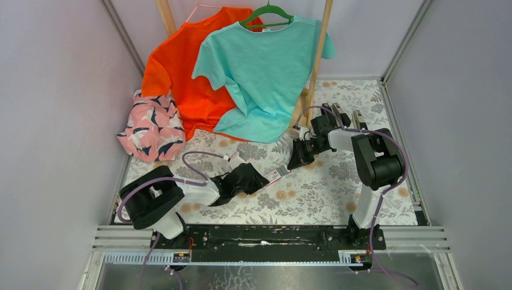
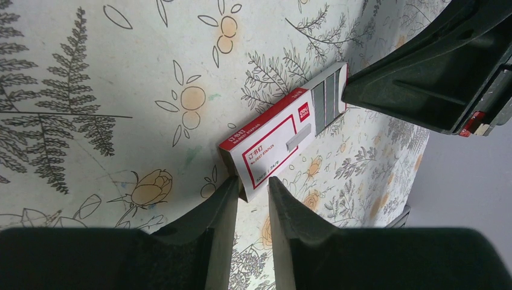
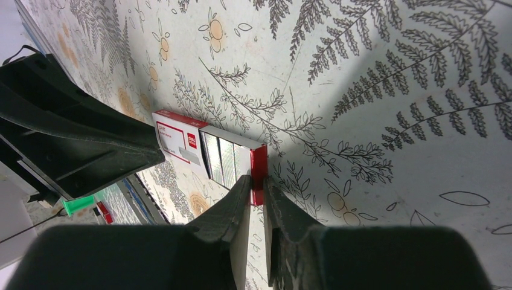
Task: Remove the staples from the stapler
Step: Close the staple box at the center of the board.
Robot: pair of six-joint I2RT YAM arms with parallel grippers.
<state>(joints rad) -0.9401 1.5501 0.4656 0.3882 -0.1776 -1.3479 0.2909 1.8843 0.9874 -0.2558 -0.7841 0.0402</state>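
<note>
left pincer grips white-and-red cardboard box at 8 o'clock end as anchor, right pincer pinches red tray flap at 2 o'clock, baring silvery staple strips.

Shiny metal staples, glossy card box, matt printed tablecloth

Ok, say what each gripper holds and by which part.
Left gripper pinches the staple box at its sleeve end; right gripper pinches the red end flap of its slid-out tray.
</note>
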